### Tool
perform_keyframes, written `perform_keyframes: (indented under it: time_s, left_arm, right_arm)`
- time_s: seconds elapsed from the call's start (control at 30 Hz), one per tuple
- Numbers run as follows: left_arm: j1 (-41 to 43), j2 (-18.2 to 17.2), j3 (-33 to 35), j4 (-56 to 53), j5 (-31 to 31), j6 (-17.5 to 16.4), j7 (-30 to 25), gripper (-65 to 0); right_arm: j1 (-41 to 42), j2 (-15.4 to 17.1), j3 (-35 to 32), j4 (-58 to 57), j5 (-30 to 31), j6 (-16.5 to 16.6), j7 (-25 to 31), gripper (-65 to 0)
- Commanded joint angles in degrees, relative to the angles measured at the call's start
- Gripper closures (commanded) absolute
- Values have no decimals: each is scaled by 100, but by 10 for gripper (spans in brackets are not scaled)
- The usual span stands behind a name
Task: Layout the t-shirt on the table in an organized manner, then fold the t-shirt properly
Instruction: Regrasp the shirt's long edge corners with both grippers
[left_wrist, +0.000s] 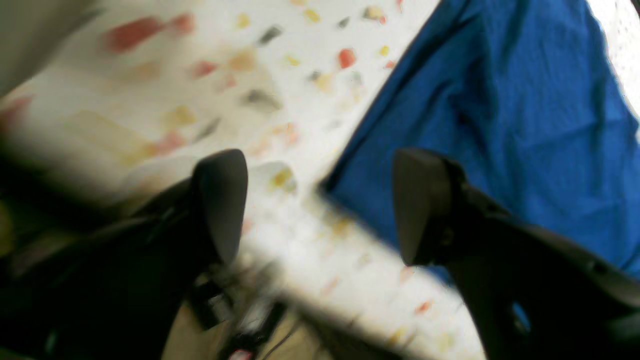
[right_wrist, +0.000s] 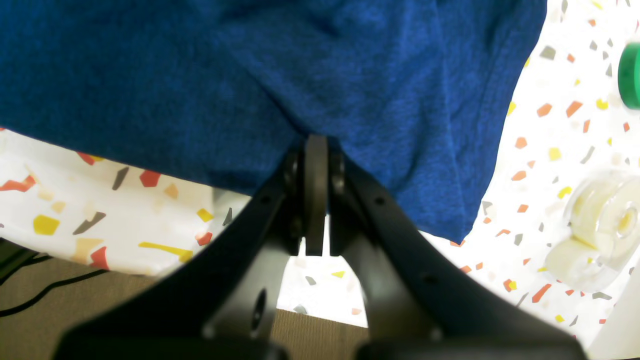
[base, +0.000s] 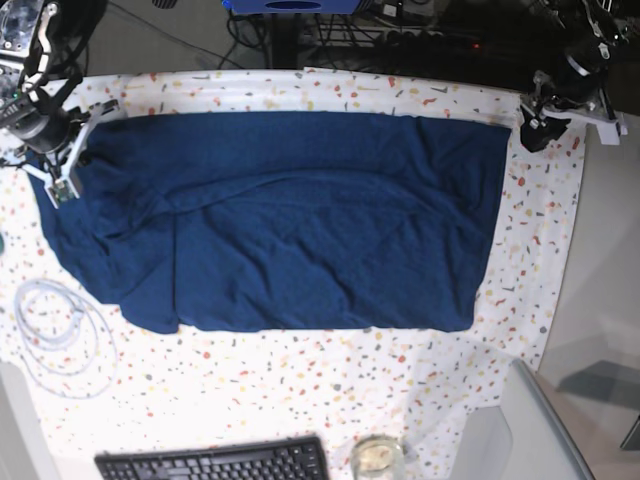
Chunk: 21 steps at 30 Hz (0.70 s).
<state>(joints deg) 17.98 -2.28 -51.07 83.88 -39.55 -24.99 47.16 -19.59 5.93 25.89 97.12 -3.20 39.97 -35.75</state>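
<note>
The table (base: 300, 400), under a speckled white cloth, fills the base view. The t-shirt (base: 300, 230) lies spread across its upper half. A keyboard (base: 210, 463) sits at bottom centre, a clear ring (base: 60, 330) at lower left.

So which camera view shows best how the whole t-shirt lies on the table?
The base view: it shows the whole t-shirt spread wide across the table, wrinkled. The right wrist view shows only one edge, under the shut right gripper. The left wrist view is blurred and shows one corner.
</note>
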Motion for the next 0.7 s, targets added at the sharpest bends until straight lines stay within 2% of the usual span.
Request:
perform_keyframes:
  time_s: [0.0,0.13,0.2,0.33,0.5,0.53,0.57,0.67]
  left_arm:
    - [-35,-57,-5,-32,-93,-28,-87,-402]
    - [-290,-31,39,-427,-85,-28,-87,-351]
    - [-343,-31,232,-612,-85,-28,-87,-334]
    - [-352,-40,452,-814,-85,-28,-96,-327]
    - [-360,-49,487,-1113,-85,-28,-368,-321]
    - [-360,-49,487,-1148,-85,-28,-439,-296]
    - [-343,-49,487,-1148,-85,-28,-448,-240]
    - [-308,-57,487,-1043,-102,-28,-439,0]
  right_arm:
    - [21,62,26,86,52,3,98,0]
    - [21,62,70,86,52,3,98,0]
    - [39,-35,299,86,158,3,98,0]
    - [56,-141,862,94,711,3,98,0]
    - [12,-114,976,77,958,3,98,0]
    - [12,-114,976,59,958,3,98,0]
    - [12,-114,950,7,958,3,98,0]
    - [47,-114,950,-248,958,3,98,0]
